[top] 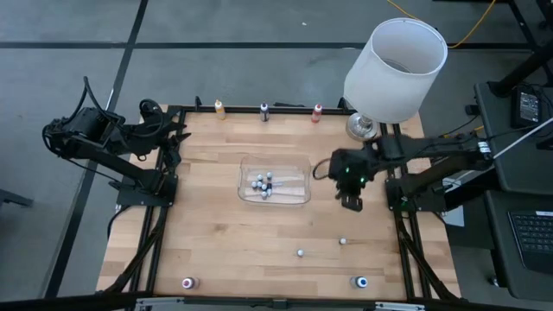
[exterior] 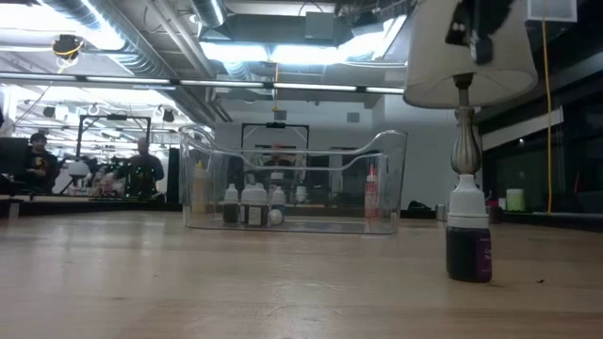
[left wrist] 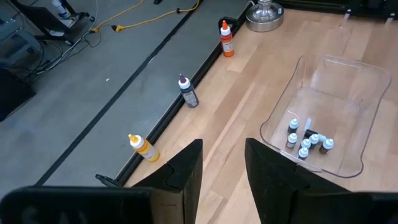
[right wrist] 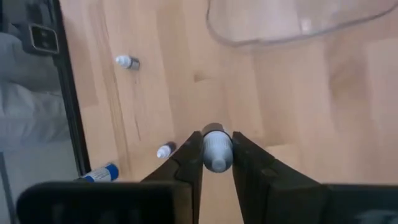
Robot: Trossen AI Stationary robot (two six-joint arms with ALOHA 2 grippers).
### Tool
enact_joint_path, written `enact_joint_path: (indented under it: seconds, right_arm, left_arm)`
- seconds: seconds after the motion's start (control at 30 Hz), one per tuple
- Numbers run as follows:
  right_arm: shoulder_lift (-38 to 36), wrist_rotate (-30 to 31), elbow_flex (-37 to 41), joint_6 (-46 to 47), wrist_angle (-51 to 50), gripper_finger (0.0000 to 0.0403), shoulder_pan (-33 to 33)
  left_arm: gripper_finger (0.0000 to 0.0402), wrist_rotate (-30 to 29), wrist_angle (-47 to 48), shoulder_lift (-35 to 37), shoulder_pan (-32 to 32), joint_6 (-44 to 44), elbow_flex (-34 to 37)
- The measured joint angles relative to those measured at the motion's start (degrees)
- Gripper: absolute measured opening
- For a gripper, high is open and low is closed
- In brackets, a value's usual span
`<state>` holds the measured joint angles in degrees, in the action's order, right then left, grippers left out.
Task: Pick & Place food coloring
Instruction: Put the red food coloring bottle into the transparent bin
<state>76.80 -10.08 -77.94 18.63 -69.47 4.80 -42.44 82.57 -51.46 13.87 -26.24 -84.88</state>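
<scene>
Over the bare wood to the right of the clear tray [top: 294, 197], my right gripper [top: 350, 203] is shut on a small food coloring bottle [right wrist: 216, 149] with a pale grey cap. Several like bottles [left wrist: 306, 142] lie inside the tray. Two more stand upright on the table [right wrist: 126, 61] [right wrist: 166, 150]. Larger bottles stand along the far edge: yellow [top: 219, 108], dark [top: 264, 111] and red [top: 317, 112]. A pink one [top: 189, 282] and a blue one [top: 361, 282] stand at the near edge. My left gripper [left wrist: 222, 155] waits open, high at the table's far left. My right gripper pinches the small bottle's two sides [right wrist: 216, 160] between its two fingers. The fingers come from above, pointing steeply down. The pale cap end [right wrist: 214, 138] shows between them and the bottle's lower part is hidden behind it. The bottle is lifted clear of the table.
A white-shaded lamp [top: 396, 69] with a metal base [top: 363, 127] stands at the far right corner, close behind my right arm. A black frame rail [top: 259, 110] runs round the table. Bare wood lies between the tray and the near edge.
</scene>
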Motion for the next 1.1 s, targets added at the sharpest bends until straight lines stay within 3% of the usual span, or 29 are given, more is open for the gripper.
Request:
enact_joint_path:
  seconds: [0.33,0.6,0.97,1.1]
  right_arm:
    - [0.0,1.0,-5.7,-8.8,-3.9,0.0072,-8.4]
    - [5.1,-3.1,-7.0,-17.4,-3.8,0.0074,-14.2]
    - [21.8,-3.1,-28.6,-32.0,-3.6,0.0073,-16.3]
    - [25.9,-3.1,-31.9,-35.3,-3.9,0.0070,-16.3]
  left_arm:
    - [0.0116,-1.6,0.0,0.0,0.0,-1.2,0.0]
    - [0.0116,-1.6,0.0,0.0,0.0,-1.7,0.0]
    - [0.0116,-2.9,0.0,0.0,0.0,-2.6,0.0]
    - [0.0116,-3.0,0.0,0.0,0.0,-2.6,0.0]
